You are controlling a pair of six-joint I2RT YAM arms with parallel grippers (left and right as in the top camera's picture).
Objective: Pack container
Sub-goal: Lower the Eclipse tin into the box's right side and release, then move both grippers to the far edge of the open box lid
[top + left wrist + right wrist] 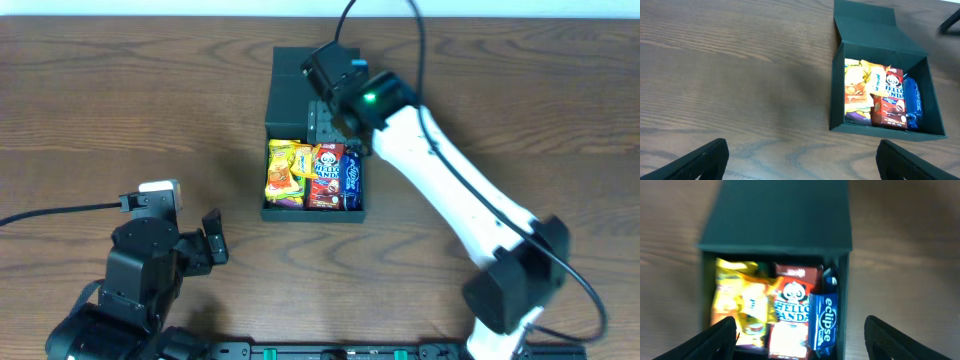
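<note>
Open black container [288,85] near the desk's far edge; right gripper [805,336] above it, left gripper [805,162] well apart, both jaws wide; bulging snack packets [312,175] could jam the lid.

Dark teal-black container [283,92]; yellow packet [285,172], red panda box [326,176], blue Eclipse pack [351,178].

One container [780,215], two yellow packets [725,300] [756,309], one Hello Panda [792,305], one eclipse pack [823,320].

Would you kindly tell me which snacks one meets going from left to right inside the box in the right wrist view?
yellow snack packet → Hello Panda box → blue Eclipse pack
</note>
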